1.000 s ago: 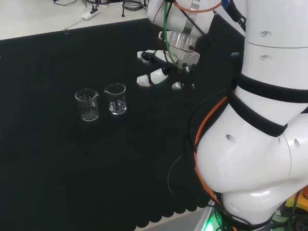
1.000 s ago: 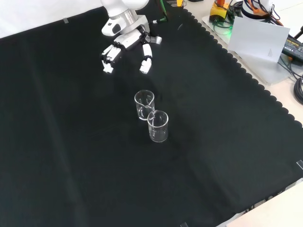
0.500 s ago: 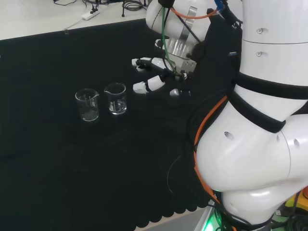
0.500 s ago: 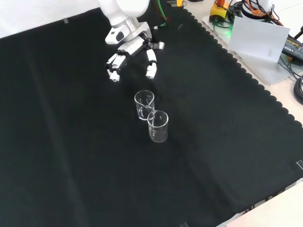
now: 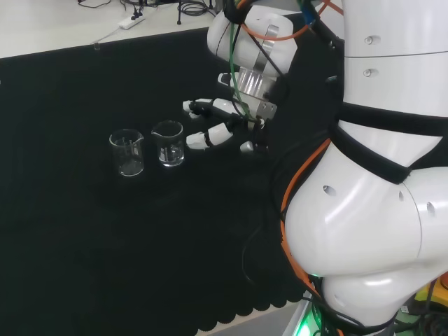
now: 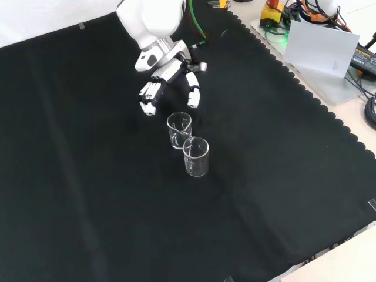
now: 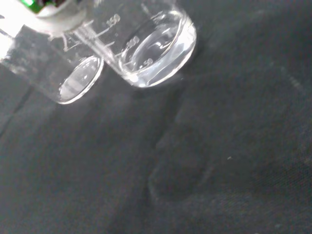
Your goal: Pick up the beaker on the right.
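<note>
In the wrist view we see the two clear glass beakers [image 7: 146,53] cut off at the picture's edge toward eleven o'clock, their rims out of frame, and a blurred white part of the black and white hand [image 7: 53,12] covers part of them. In the head view the hand's [image 5: 231,122] base is partly hidden behind the green cable [image 5: 241,77] and the white wrist link [image 5: 248,49] at one o'clock from it. We cannot tell from any view whether either beaker holds liquid.
</note>
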Robot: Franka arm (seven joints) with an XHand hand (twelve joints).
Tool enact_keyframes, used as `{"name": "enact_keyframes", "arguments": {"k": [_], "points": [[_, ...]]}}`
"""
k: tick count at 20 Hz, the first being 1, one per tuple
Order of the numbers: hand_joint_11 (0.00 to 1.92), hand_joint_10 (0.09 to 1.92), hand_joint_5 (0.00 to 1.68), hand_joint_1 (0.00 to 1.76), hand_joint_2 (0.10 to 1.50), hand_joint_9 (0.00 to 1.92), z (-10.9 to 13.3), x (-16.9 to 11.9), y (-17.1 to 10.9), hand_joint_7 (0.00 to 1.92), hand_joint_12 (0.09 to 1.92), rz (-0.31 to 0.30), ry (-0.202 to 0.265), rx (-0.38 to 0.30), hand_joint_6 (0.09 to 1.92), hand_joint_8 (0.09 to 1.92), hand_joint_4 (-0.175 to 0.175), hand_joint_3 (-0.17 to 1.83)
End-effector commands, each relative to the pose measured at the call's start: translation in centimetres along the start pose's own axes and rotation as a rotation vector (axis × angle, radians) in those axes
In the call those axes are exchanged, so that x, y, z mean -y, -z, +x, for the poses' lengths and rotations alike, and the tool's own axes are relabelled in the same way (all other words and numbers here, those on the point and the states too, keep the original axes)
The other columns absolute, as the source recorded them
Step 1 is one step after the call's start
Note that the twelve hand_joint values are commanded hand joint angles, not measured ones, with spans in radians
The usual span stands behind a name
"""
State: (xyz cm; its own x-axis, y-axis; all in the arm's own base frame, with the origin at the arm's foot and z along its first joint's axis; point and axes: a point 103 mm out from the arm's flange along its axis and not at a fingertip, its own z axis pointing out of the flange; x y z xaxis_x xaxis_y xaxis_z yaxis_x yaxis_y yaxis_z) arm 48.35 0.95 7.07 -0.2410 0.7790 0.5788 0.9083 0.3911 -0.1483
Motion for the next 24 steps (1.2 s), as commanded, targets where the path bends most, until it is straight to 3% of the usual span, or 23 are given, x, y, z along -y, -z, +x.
{"name": "enact_keyframes", "arguments": {"k": [1,24], "points": [[0.00,0.63,0.23,0.78,0.58,0.31,0.5,-0.8,-1.3,0.24,1.07,-0.021,0.037,-0.052,0.09,0.64,-0.022,0.47],[0.00,0.60,0.29,0.79,0.58,0.26,2.9,-3.7,-4.5,0.19,1.09,-0.061,0.109,-0.154,0.09,0.58,-0.011,0.49]]}}
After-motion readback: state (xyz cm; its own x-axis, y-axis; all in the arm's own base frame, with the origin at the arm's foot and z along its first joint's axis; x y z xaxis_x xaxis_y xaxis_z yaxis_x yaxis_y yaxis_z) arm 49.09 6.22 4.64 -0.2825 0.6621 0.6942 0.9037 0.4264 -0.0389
